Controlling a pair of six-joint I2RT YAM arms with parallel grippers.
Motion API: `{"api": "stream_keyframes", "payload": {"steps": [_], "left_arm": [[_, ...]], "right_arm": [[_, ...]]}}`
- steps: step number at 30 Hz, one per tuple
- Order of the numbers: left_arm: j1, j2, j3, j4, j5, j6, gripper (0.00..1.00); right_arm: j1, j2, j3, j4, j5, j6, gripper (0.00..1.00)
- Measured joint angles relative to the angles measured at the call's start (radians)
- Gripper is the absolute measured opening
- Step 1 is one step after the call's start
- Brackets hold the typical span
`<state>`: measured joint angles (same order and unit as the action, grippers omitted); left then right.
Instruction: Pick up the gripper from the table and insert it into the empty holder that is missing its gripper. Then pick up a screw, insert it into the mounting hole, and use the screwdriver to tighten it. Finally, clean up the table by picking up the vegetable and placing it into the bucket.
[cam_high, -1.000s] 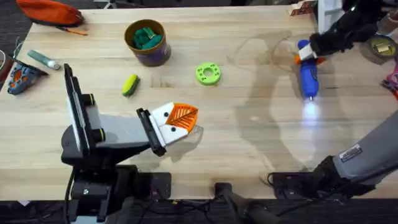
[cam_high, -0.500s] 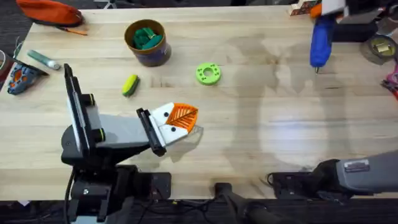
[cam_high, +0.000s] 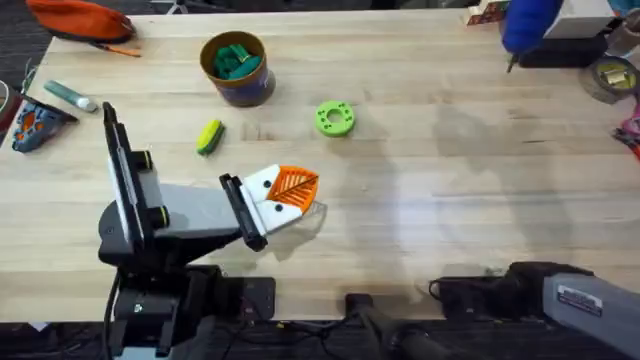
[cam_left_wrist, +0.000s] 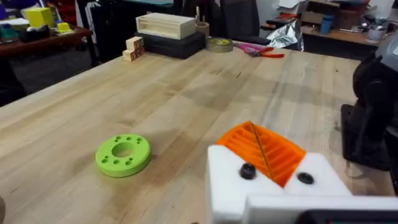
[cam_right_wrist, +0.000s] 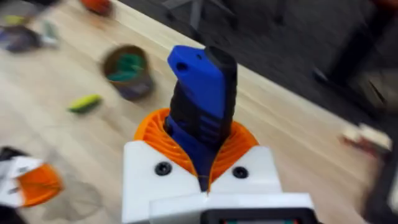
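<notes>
The blue screwdriver (cam_high: 524, 28) has left the table: a second ago it was already held over the wood at the far right, and now it hangs high at the far right corner, the right gripper (cam_right_wrist: 202, 158) closed around its body with the orange ribbed pads either side. I judge the fastening step is being prepared, though no screw can be made out anywhere. The left gripper (cam_high: 285, 192) rests low near the table's middle, its orange pads pressed together on nothing. One yellow vegetable (cam_high: 208, 136) lies between it and the one bucket (cam_high: 237, 68), not yet cleared. One green ring-shaped disc (cam_high: 335, 118) sits apart; one marker pen (cam_high: 69, 95) lies far left
</notes>
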<state>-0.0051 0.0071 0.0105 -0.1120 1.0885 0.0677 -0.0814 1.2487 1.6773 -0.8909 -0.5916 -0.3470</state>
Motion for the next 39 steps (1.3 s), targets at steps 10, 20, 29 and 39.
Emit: {"api": "stream_keyframes", "payload": {"steps": [10,20,29,39], "left_arm": [[0.0,0.0,0.0,0.0,0.0,0.0,0.015],[0.0,0.0,0.0,0.0,0.0,0.0,0.015],[0.0,0.0,0.0,0.0,0.0,0.0,0.015],[0.0,0.0,0.0,0.0,0.0,0.0,0.015]], "right_arm": [[0.0,-0.057,0.003,-0.009,-0.422,-0.017,0.011],[0.0,-0.058,-0.05,-0.074,-0.68,-0.2,0.009],[0.044,0.006,-0.125,-0.069,-0.818,-0.425,0.009],[0.183,0.222,-0.133,0.143,-0.88,-0.533,0.009]]}}
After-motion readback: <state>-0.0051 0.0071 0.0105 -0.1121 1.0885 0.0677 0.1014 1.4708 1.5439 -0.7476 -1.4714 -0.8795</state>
